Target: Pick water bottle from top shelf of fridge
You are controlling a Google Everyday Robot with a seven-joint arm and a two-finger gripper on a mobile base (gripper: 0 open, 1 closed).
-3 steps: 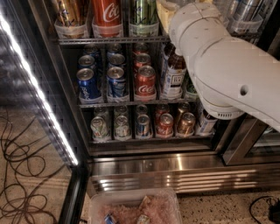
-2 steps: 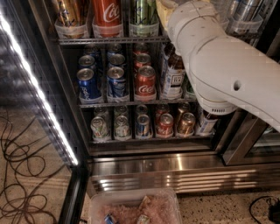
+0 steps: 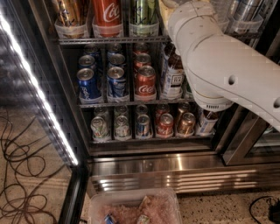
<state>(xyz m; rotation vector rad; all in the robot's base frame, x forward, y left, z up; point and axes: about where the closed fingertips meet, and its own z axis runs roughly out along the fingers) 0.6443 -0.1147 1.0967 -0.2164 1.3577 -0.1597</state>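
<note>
The fridge point(image 3: 166, 170) stands open, dark inside, with wire racks. The top shelf point(image 3: 109, 40) carries a gold can point(image 3: 70, 13), a red Coca-Cola can point(image 3: 106, 13) and a green can point(image 3: 144, 13) in clear holders. My white arm point(image 3: 218, 65) reaches up across the right side of this shelf. The gripper is past the top edge, out of view. A pale, clear-looking container point(image 3: 247, 13) shows in a holder at the top right, beside the arm. I cannot tell whether it is the water bottle.
A brown-drink bottle with a white label point(image 3: 173, 76) stands on the middle rack beside blue cans point(image 3: 89, 85) and red cans point(image 3: 145, 83). Shorter cans line the lower rack point(image 3: 144, 124). The door's light strip point(image 3: 39, 92) runs at left. Cables point(image 3: 22, 166) lie on the floor; a plastic bin point(image 3: 135, 210) sits below.
My arm has shifted slightly left and up in front of the right side of the shelves. The cans and bottles have not moved.
</note>
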